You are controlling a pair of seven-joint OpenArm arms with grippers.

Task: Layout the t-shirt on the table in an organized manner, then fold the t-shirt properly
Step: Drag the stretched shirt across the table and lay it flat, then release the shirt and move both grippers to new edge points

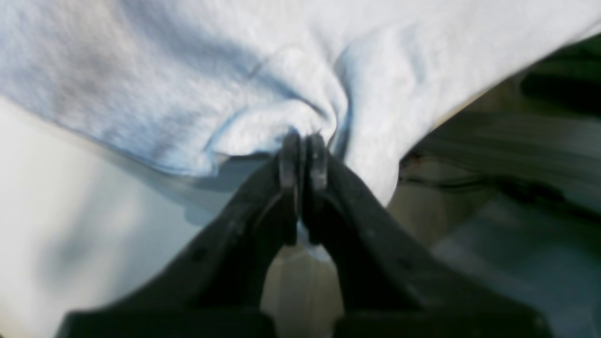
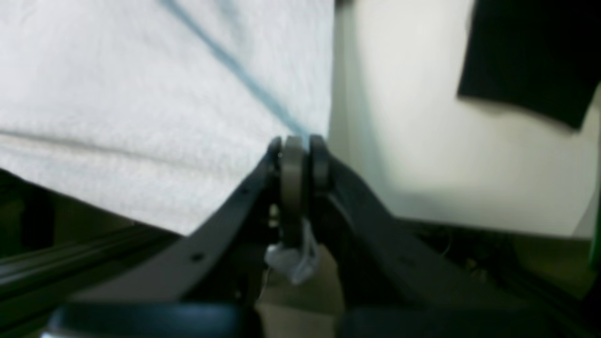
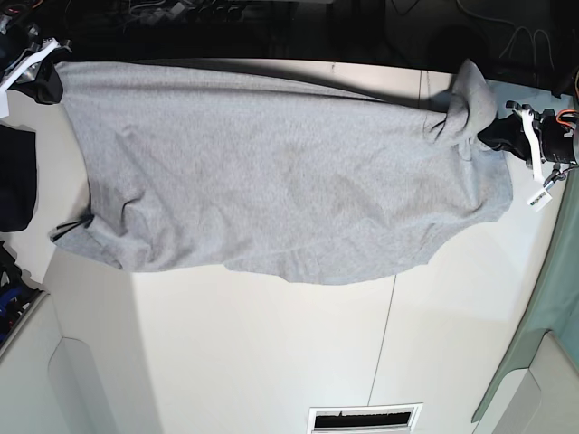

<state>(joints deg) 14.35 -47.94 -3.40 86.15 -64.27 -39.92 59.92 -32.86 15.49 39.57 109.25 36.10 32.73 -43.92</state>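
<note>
The light grey t-shirt (image 3: 271, 172) is stretched wide across the far half of the white table (image 3: 271, 362), with its lower edge sagging onto the tabletop. In the base view my left gripper (image 3: 486, 136) sits at the shirt's far right corner, where the cloth bunches into a knot. My right gripper (image 3: 52, 80) is at the far left corner. In the left wrist view the left gripper (image 1: 303, 141) is shut on gathered t-shirt (image 1: 263, 80) folds. In the right wrist view the right gripper (image 2: 300, 141) is shut on the t-shirt (image 2: 141, 103) edge, and a scrap of cloth pokes out behind the pads.
A dark navy cloth (image 3: 14, 176) lies at the table's left edge and also shows in the right wrist view (image 2: 530, 56). A thin seam (image 3: 384, 334) runs down the tabletop. A slotted vent (image 3: 362, 419) sits at the near edge. Teal fabric (image 3: 543, 307) borders the right side.
</note>
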